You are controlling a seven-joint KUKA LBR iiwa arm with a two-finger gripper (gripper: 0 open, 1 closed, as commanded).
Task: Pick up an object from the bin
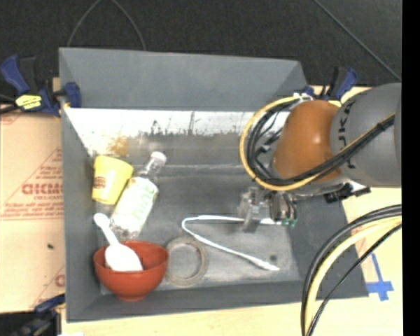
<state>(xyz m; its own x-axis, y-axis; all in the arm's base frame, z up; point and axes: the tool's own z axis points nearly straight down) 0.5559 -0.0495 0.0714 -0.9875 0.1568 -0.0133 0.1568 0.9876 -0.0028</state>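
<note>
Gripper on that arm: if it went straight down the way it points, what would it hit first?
Most likely the thin white cord looped on the floor of the grey metal bin; the gripper hangs over the cord's right end. Depth is unclear, so it may meet bare floor just beside it.

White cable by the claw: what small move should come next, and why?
Probably a short, straight descent. The claw hangs over the right end of the white cable, in the right half of the bin; the tape ring and red bowl lie well to the left, so nothing seems to crowd it.
</note>
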